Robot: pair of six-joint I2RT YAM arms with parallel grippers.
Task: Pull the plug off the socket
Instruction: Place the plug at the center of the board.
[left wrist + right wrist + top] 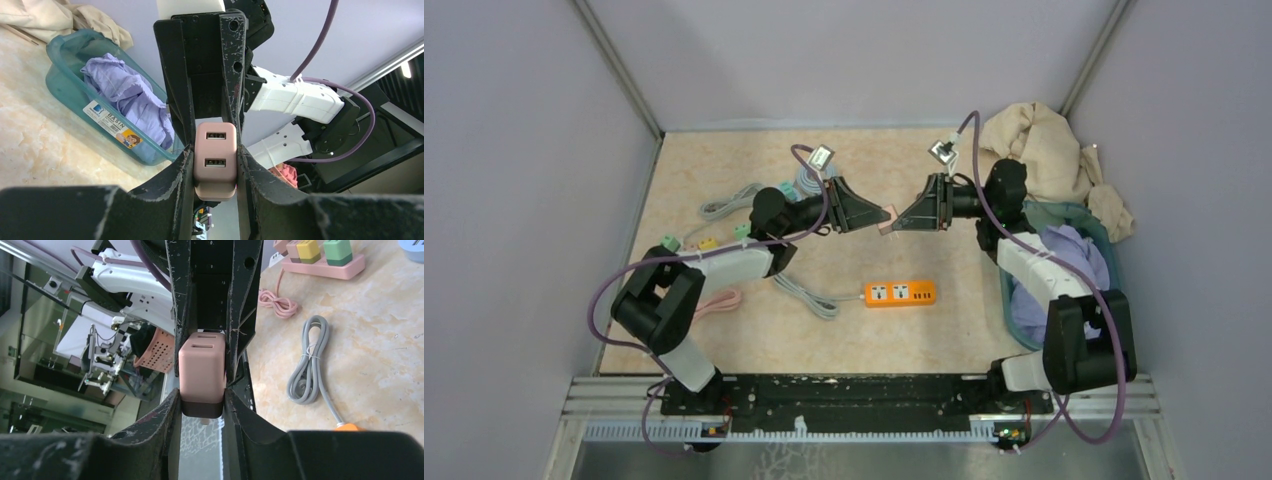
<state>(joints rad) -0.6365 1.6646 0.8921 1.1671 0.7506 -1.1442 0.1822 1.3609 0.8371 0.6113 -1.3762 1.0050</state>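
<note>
— Looking down from above, where is the pink plug [215, 161]?
— It sits over the middle of the table [724, 170], between your two arms, well apart from the orange power strip [900, 293] lying nearer the bases.
— And the grippers?
— Your left gripper [215, 150] clamps the plug's sides. Your right gripper [201, 392], facing it, is clenched on the same plug from the opposite end.

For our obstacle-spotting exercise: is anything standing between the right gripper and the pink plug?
Nothing visible does. The right gripper is closed on the pink plug in mid-air, and the left gripper grips its other end.
</note>
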